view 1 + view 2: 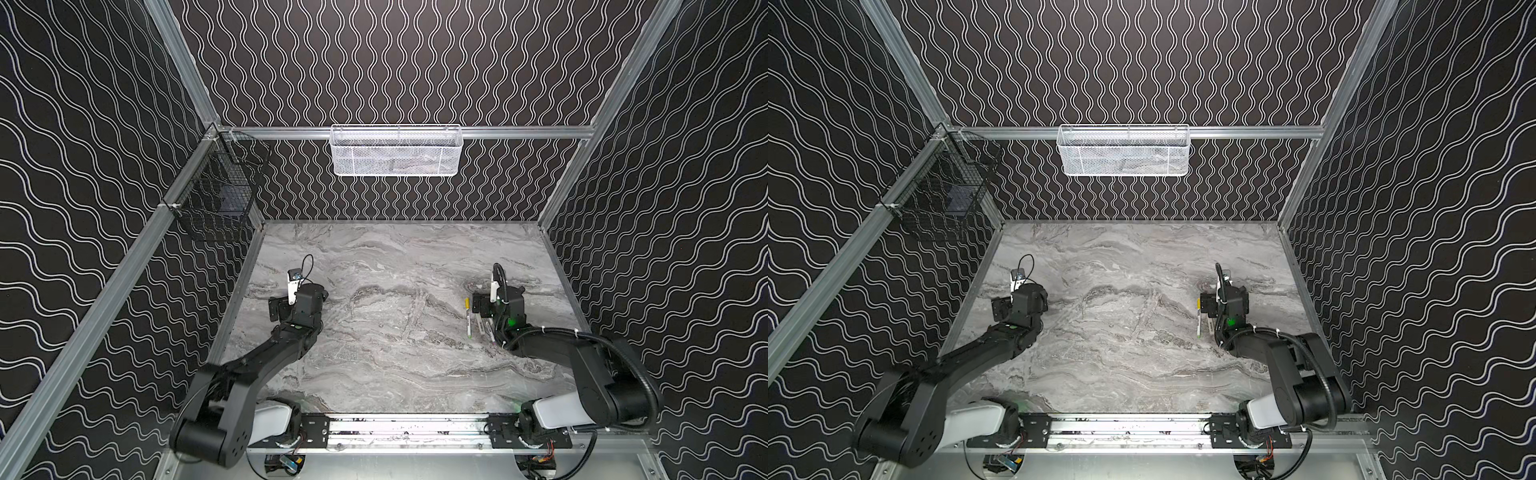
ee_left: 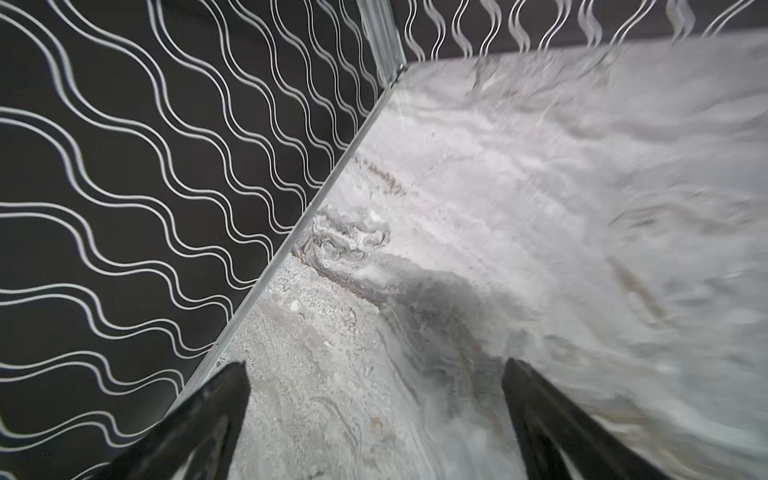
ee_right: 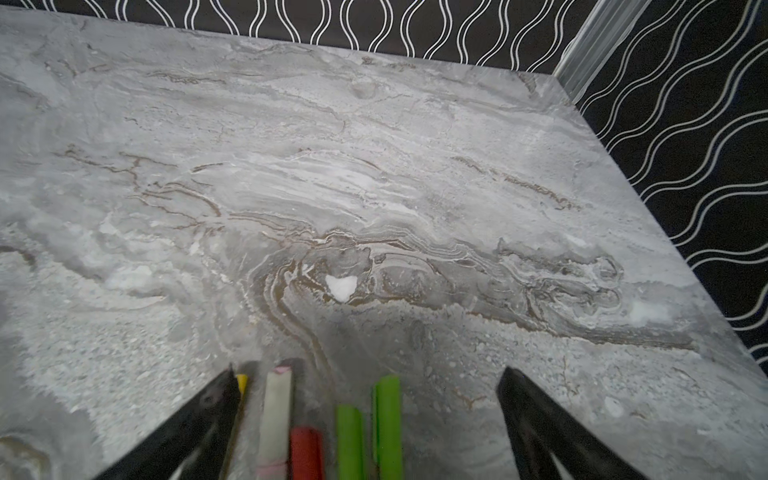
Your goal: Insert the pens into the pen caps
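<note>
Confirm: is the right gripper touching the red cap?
Apart. Right wrist view: red cap lies between open fingers of the right gripper, clear of both.

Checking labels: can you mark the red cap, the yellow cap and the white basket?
red cap (image 3: 306,451): right wrist view, middle of its side.
yellow cap (image 3: 242,381): right wrist view, the end showing beside a finger.
white basket (image 1: 395,160): a top view, front mesh wall.
</note>
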